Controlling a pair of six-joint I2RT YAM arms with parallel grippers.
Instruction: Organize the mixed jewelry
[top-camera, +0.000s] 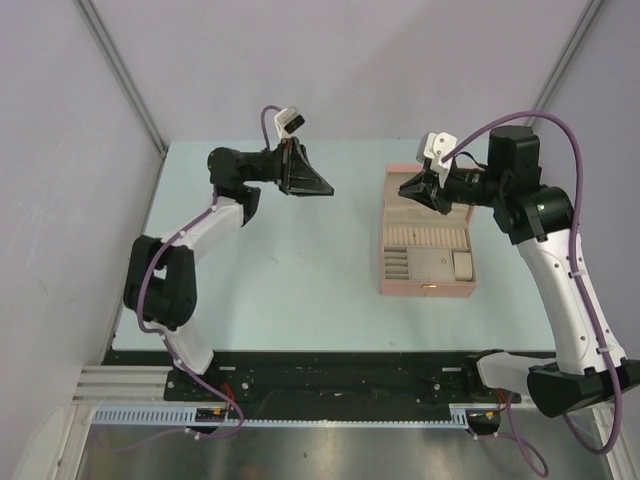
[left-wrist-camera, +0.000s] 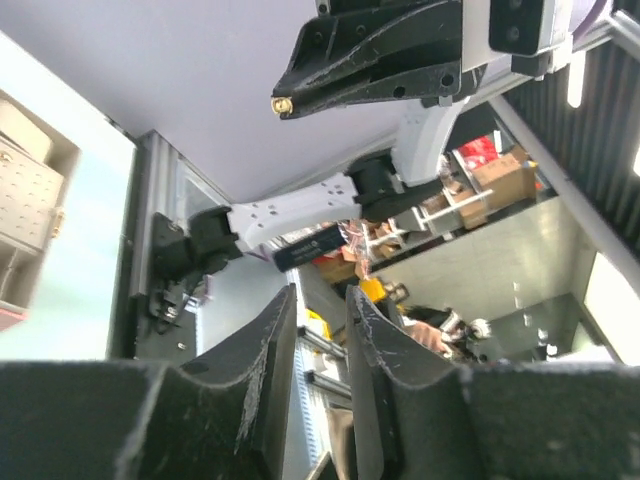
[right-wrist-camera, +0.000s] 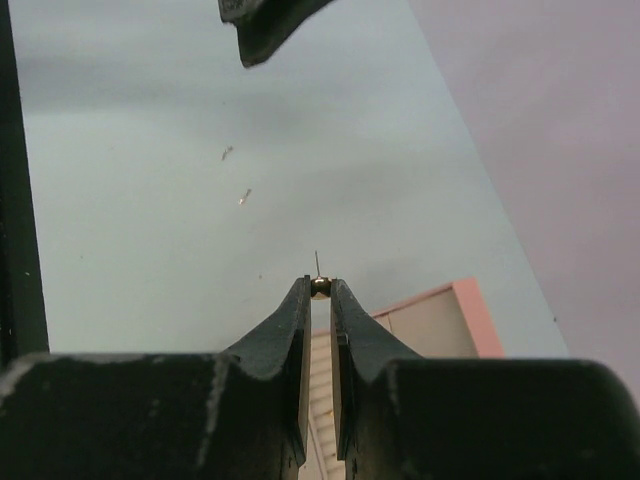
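My right gripper (right-wrist-camera: 319, 287) is shut on a tiny gold stud earring (right-wrist-camera: 319, 286) whose pin sticks out past the fingertips. It hangs above the back left corner of the open pink jewelry box (top-camera: 428, 252). Two tiny metallic pieces (right-wrist-camera: 244, 196) lie loose on the pale table beyond it. My left gripper (top-camera: 328, 191) hovers over the table's middle and points toward the right gripper (top-camera: 404, 188). Its fingers (left-wrist-camera: 275, 345) stand a little apart with nothing between them. In the left wrist view the stud (left-wrist-camera: 282, 103) shows at the right gripper's tip. The cream rectangular piece sits in the near right corner of the box.
The box's cream interior has ring rolls (top-camera: 425, 238) and small compartments (top-camera: 432, 268). A grey wall runs along the table's back and sides. The black base rail (top-camera: 330, 380) lies along the near edge.
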